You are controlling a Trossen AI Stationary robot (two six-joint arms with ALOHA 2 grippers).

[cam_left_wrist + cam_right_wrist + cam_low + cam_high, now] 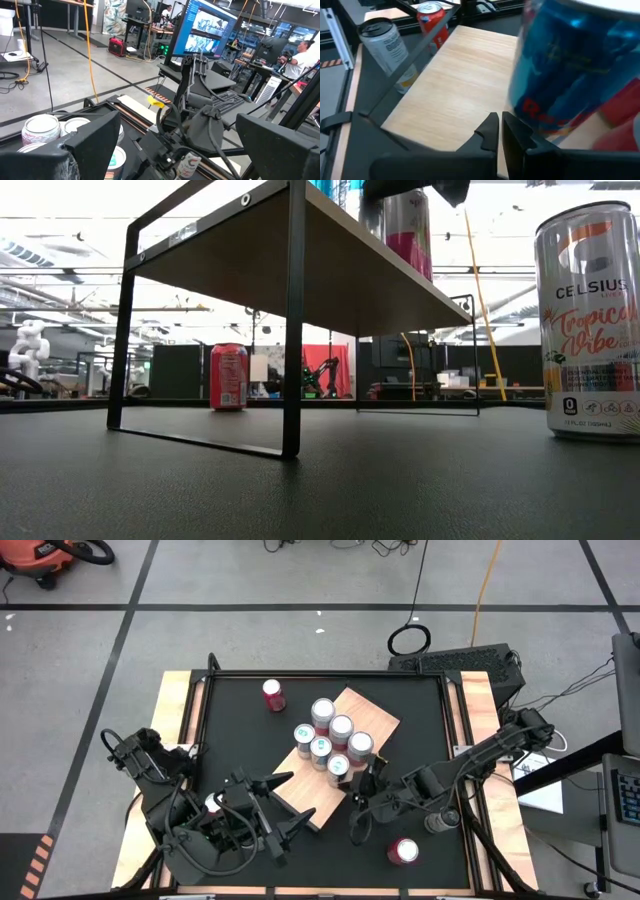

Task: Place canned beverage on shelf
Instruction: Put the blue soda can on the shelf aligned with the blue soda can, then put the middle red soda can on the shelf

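Note:
The shelf [368, 712] is a tan wooden board on a black metal frame, lying slantwise mid-table; it also shows in the low view [330, 260] and the right wrist view [455, 85]. Several cans [330, 735] stand upright on it. My right gripper [362, 783] is shut at the shelf's right near edge, close beside a blue can [570, 70] that stands on the board; its fingers show in the right wrist view [500, 131]. My left gripper [290, 805] is wide open and empty over the shelf's near left end, and also shows in the left wrist view [180, 150]. My right gripper has its shut fingers [515, 132] level and close beside the blue can's lower side [540, 117], coming from the table's right. I cannot tell whether they touch the can. The can stands upright on the board.
A red can [273, 695] stands on the black tabletop beyond the shelf's far end. A Celsius can [404, 851] stands near the table's right near corner and looms in the low view [590, 320]. A grey can [382, 45] stands by the left arm.

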